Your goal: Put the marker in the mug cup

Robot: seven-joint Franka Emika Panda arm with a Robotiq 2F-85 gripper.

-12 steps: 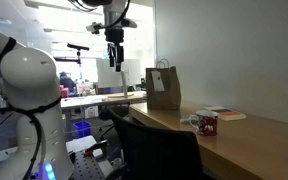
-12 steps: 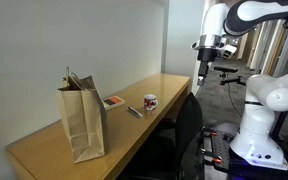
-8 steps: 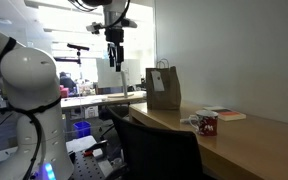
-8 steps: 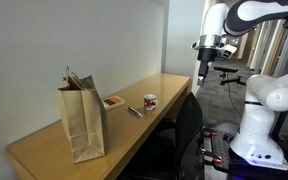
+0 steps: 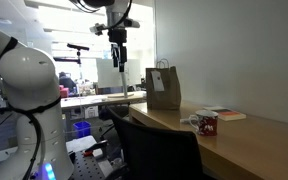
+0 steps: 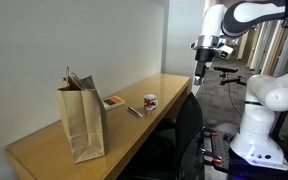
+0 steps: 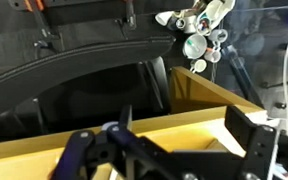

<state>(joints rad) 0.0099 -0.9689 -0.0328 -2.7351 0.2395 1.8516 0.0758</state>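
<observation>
The hand point(image 6: 200, 76) hangs high in the air by the far end of the worktop point(image 6: 44, 150), pointing down and well apart from everything on it. In the wrist view its fingers point(image 7: 252, 140) stand wide apart with nothing between them, so it is open and empty. Beneath them that view shows the pale wooden edge of the worktop point(image 7: 199, 95) and the dark curved back of a chair point(image 7: 74, 85).

In an exterior view the marker point(image 6: 134, 110) lies flat on the worktop between the bag point(image 6: 82, 115) and the mug point(image 6: 150, 102). It is near the mug and not touching it, and it lies outside the mug. The mug stands upright. A flat red item point(image 6: 114, 101) lies just beyond the marker, nearer the wall. The bag stands upright with its handles up, well apart from the mug.

In an exterior view the hand point(image 5: 119, 64) shows above and to the left of the bag point(image 5: 164, 88). The mug point(image 5: 206, 124) sits near the worktop's front edge with the red item point(image 5: 227, 114) just behind it. The marker is too small to make out there. The black chair point(image 5: 154, 150) stands close against the worktop point(image 5: 254, 150).
</observation>
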